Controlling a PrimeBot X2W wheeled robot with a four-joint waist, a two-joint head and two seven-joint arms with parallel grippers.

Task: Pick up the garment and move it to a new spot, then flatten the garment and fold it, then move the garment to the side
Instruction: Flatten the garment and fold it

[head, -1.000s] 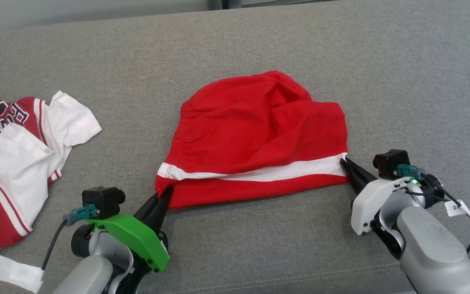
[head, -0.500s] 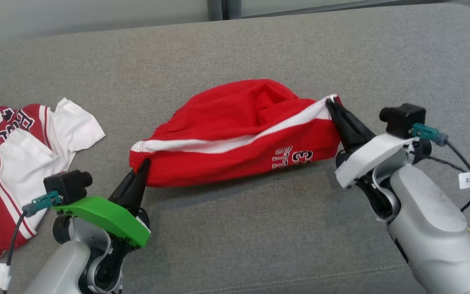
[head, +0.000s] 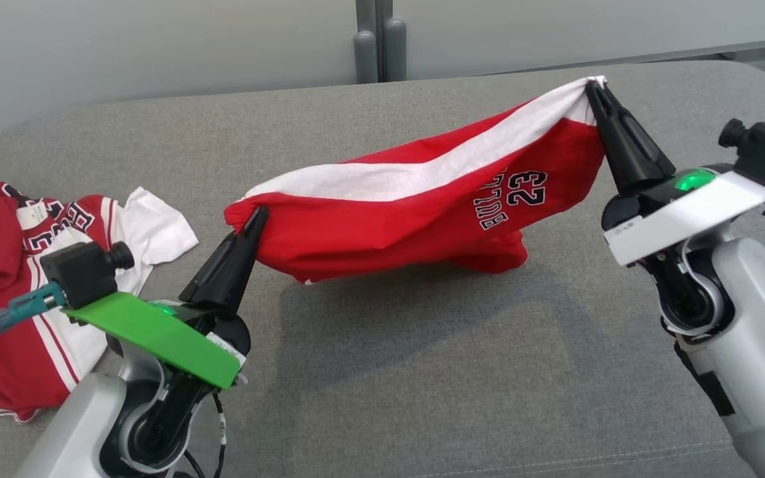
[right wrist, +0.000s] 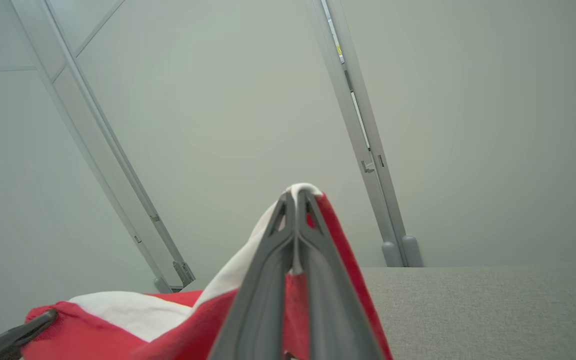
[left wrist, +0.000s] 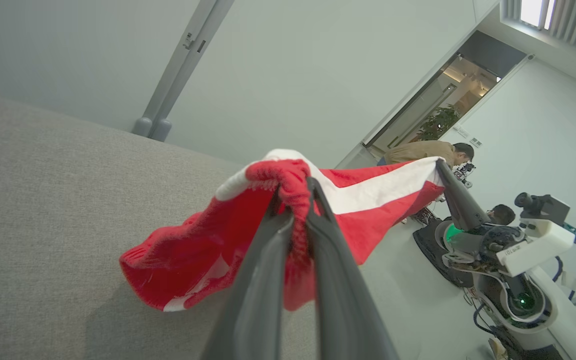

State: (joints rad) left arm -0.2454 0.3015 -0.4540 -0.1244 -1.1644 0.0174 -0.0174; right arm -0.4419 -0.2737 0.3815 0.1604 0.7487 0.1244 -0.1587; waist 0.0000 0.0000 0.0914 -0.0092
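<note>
Toward the near left corner of the grey cushion (head: 422,372), the left gripper (head: 257,216) points up and away. Its jaws are pinched tight on the bunched red waistband corner of the garment (head: 416,206). The left wrist view shows the red cloth squeezed between that gripper's two dark fingers (left wrist: 260,260).

On the right, higher and nearer the far edge, the right gripper (head: 592,89) has its jaws pressed together on the opposite corner, where the white stripe ends. In the right wrist view that gripper (right wrist: 295,196) has its tips almost meeting, with white and red cloth caught between them.

The garment, red shorts with a white band and a "23" print, hangs stretched between the two grippers over the middle of the cushion, rising from left to right. Its lowest fold sags close to the cushion, and I cannot tell whether it touches.

A red and white jersey (head: 30,265) lies crumpled at the cushion's left edge.
</note>
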